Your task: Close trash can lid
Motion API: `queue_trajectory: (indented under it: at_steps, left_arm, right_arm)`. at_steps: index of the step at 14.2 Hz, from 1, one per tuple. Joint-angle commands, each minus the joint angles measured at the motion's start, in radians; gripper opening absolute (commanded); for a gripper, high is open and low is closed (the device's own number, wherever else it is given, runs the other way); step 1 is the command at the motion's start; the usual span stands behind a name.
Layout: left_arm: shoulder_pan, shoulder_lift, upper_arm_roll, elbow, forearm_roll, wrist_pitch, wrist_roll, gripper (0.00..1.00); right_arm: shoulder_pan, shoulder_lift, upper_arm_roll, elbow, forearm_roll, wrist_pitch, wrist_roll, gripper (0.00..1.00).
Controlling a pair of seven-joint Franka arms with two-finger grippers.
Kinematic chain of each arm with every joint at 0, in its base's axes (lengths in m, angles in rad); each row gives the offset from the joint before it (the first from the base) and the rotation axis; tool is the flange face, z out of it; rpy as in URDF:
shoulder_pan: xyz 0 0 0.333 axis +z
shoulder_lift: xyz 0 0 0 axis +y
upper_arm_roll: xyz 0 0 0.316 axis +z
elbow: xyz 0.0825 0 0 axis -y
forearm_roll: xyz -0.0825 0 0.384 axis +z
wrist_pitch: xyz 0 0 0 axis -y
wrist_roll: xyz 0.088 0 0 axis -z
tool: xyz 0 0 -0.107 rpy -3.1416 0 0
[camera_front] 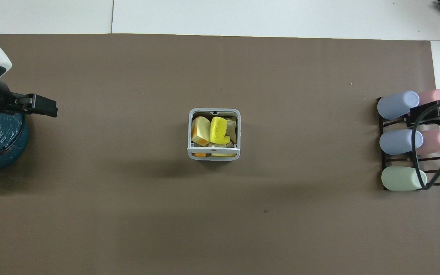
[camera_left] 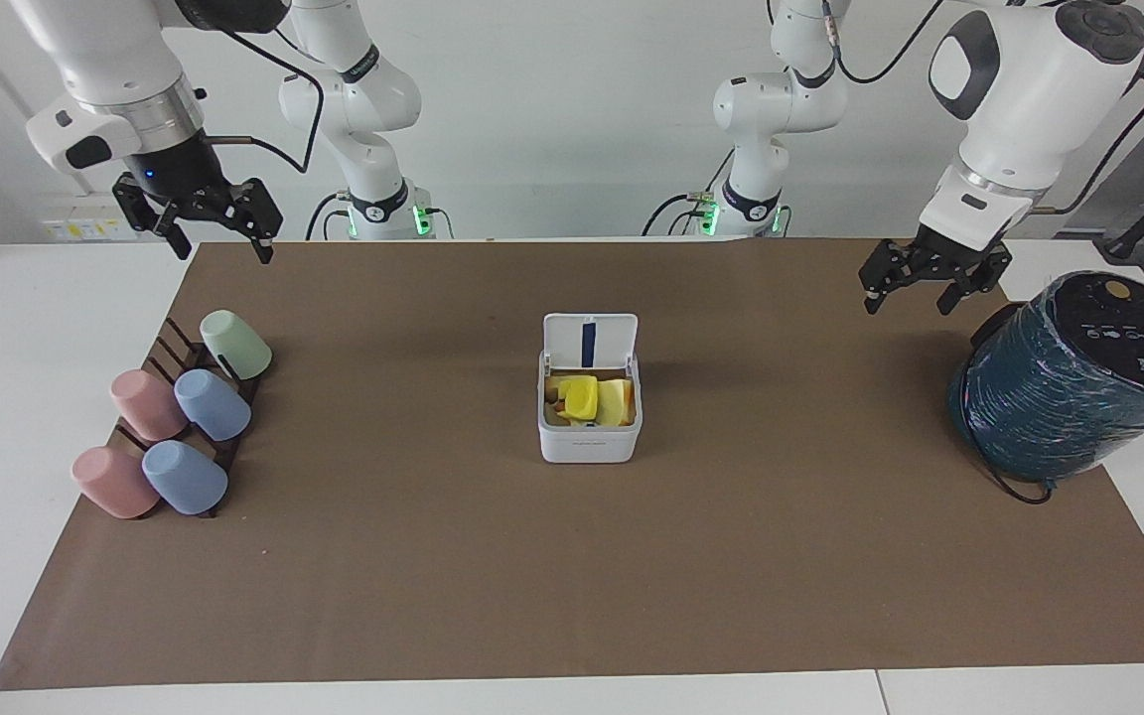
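Trash can (camera_left: 590, 437) lid (camera_left: 590, 343) stands upright, both tools well apart.

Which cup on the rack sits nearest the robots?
The green cup, the only green one, at the rack's robot end; the blue and pink pairs sit farther out.

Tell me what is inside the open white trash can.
The trash can holds yellow and orange sponge-like pieces, filling it near the rim. Whatever lies beneath them is covered. Its lid stands upright, and both grippers hang away from it.
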Motion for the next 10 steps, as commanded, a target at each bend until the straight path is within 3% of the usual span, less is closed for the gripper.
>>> queue_trajectory:
  at_steps: [1,6,9,10]
  left_arm:
    - [0.002,-0.019,0.002,-0.017,0.017,0.015,-0.005,1.00]
    - [-0.020,-0.022,-0.001,-0.031,0.017,0.034,-0.008,1.00]
    - [-0.053,-0.050,-0.009,-0.087,0.014,0.057,-0.060,1.00]
    - [-0.079,-0.053,-0.009,-0.092,0.014,0.055,-0.112,0.94]
  right_arm:
    - [-0.006,-0.013,0.004,-0.011,-0.001,-0.010,-0.026,1.00]
    - [-0.007,-0.013,0.004,-0.011,-0.001,-0.010,-0.026,1.00]
    - [-0.007,-0.013,0.004,-0.011,-0.001,-0.010,-0.026,1.00]
    - [-0.007,-0.013,0.004,-0.011,-0.001,-0.010,-0.026,1.00]
